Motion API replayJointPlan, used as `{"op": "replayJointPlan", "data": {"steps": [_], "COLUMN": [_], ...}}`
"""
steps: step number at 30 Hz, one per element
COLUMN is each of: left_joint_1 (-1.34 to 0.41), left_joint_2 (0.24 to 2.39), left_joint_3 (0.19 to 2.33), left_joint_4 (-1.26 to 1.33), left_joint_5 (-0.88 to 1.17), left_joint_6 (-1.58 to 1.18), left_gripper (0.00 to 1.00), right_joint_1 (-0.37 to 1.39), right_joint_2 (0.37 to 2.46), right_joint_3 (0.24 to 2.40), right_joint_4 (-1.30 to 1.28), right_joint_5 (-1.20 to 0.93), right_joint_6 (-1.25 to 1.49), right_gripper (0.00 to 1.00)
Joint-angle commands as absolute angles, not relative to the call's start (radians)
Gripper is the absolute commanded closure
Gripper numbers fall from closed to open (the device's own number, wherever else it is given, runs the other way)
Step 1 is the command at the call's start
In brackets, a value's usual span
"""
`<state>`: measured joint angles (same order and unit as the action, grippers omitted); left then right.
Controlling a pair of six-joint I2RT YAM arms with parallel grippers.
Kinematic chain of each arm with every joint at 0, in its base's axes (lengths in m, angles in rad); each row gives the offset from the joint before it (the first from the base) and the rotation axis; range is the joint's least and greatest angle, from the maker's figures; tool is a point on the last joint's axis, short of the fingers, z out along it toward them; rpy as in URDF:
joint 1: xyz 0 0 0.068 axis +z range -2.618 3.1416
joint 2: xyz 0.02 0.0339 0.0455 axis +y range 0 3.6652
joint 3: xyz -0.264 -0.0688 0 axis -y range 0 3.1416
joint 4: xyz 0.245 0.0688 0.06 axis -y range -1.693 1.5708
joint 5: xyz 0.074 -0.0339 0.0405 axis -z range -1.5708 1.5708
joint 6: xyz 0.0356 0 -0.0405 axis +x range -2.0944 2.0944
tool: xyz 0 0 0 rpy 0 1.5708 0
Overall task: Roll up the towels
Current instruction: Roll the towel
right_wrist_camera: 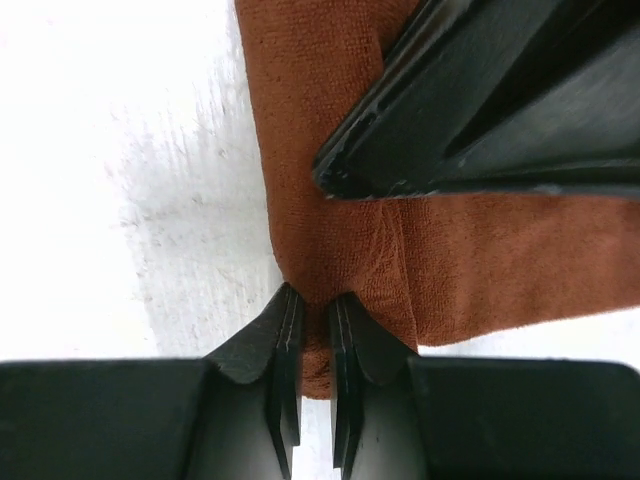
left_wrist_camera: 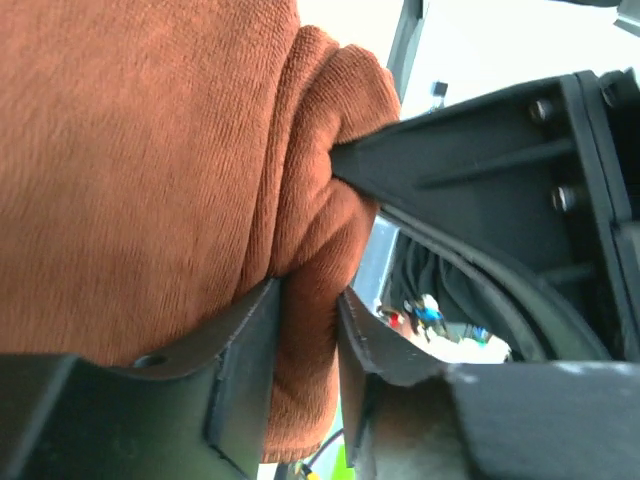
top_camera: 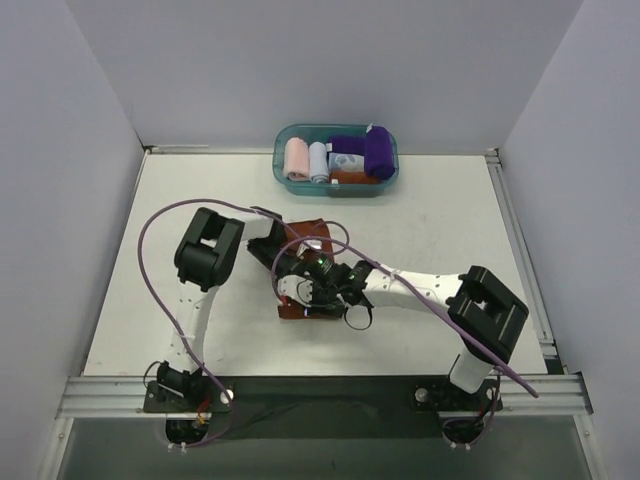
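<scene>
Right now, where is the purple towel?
In the top view the purple towel sits in the right end of the teal bin, at the far edge of the table, right of the pink roll and pale blue roll.

light even and soft from overhead. white table (top_camera: pixel 440 230) bright, walls (top_camera: pixel 60 150) pale grey, only faint shadows, no glare. top view sharp throughout. right wrist view: table blown out almost to white, towel (right_wrist_camera: pixel 300 100) weave crisp, near fingers (right_wrist_camera: pixel 285 340) dark and soft. left wrist view: towel very close, slightly blurred; background washed out, out of focus.
</scene>
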<state>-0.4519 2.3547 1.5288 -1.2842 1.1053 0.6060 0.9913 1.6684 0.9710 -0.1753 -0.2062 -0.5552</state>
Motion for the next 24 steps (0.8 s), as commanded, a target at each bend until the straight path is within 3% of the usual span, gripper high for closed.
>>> {"op": "replayJointPlan", "data": {"steps": [1,4,10,15,19,24], "left_joint_1": [-0.361,-0.289,-0.08,0.095,0.103,-0.084], "left_joint_2": [2.246,2.154,1.976,1.76,1.518,1.202], "left_joint_3": [1.462,1.422,1.335,1.171,1.022,0.813], "left_joint_4": [-1.091,-1.089,-1.072,-0.763,-0.736,-0.684], "left_joint_5": [1.012,1.078,1.16,1.086,0.977,0.873], "left_joint_6": [0.669,0.695,0.727,0.535,0.685,0.916], "left_gripper": [0.58,0.52,0.51,0.5,0.46,0.41], "right_joint_1": [0.944,0.899,0.818,0.753,0.701,0.647], "right_joint_2": [1.726,1.764,1.863,2.006,2.143,2.287], "right_joint_3": [0.995,1.058,1.172,1.271,1.406,1.525], "right_joint_4": [-0.386,-0.463,-0.607,-0.69,-0.84,-0.919], "right_joint_5": [-0.429,-0.536,-0.681,-0.834,-0.946,-1.051], "right_joint_6": [-0.549,-0.534,-0.479,-0.433,-0.42,-0.411], "right_gripper": [1.0,1.0,1.0,1.0,1.0,1.0]}}
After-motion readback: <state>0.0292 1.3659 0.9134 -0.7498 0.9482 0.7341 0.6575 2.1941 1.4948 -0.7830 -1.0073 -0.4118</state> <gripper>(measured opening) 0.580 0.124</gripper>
